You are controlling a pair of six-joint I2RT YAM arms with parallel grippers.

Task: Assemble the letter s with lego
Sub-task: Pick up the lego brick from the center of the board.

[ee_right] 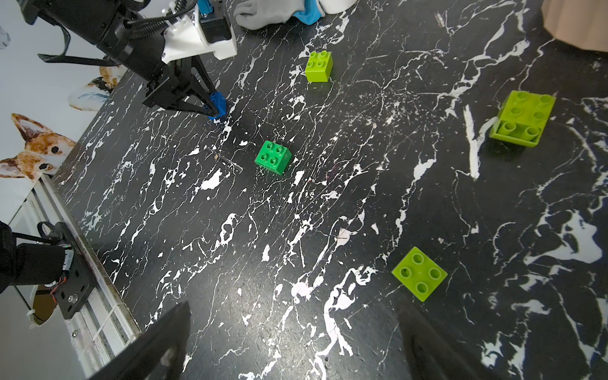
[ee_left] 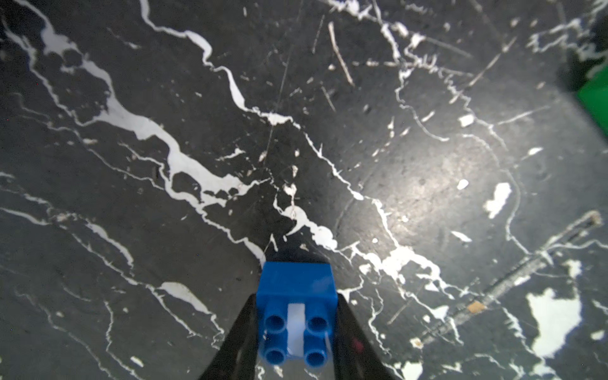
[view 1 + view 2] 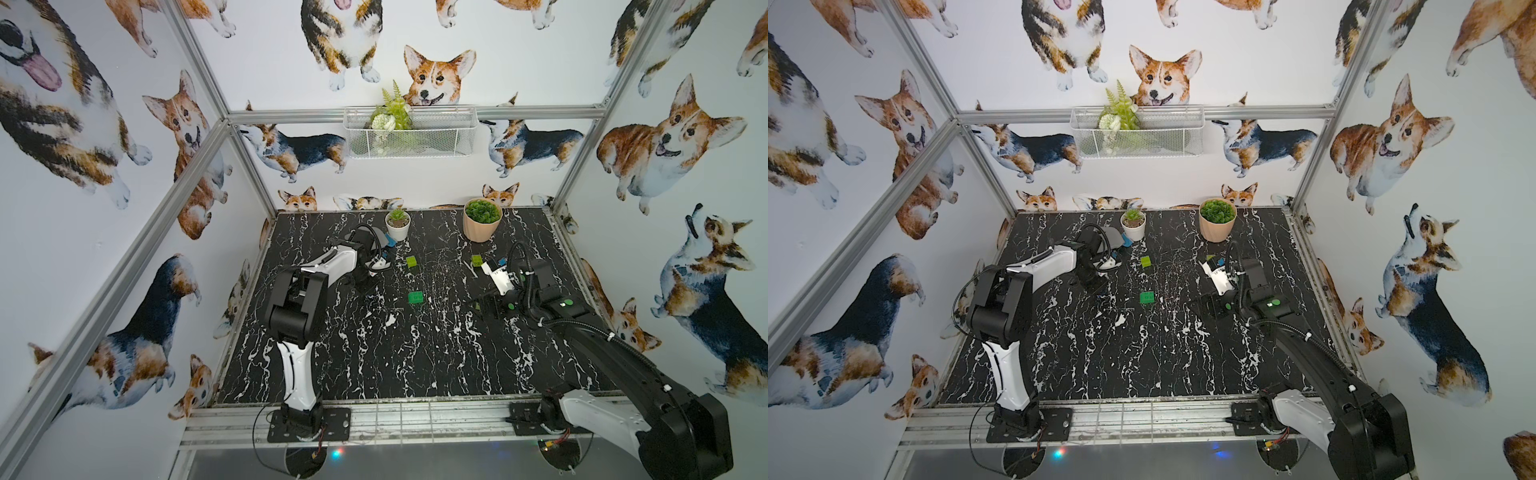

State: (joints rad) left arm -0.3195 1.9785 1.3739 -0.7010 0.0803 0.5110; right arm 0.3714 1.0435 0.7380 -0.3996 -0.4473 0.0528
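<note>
My left gripper [image 2: 296, 297] is shut on a blue lego brick [image 2: 296, 283], studs toward the camera, black fingers against both its sides. The right wrist view shows that left gripper [image 1: 215, 105] low over the table's back left with the blue brick [image 1: 219, 104] at its tips. A dark green brick [image 3: 415, 297] [image 1: 273, 157] lies mid-table. One lime-green brick [image 3: 411, 261] [image 1: 318, 65] lies behind it, and a larger lime-green piece [image 3: 477, 260] [image 1: 521, 118] sits at the right. Another lime-green brick [image 1: 419, 273] lies near my right gripper [image 1: 296, 342], which hangs open and empty. No joined letter s shows.
A white plant pot [image 3: 397, 226] and a peach pot [image 3: 482, 222] stand at the back of the black marble table [image 3: 374, 357]. A grey glove [image 1: 269, 11] with a blue cuff lies by the white pot. A wire basket [image 3: 409, 131] hangs on the back wall.
</note>
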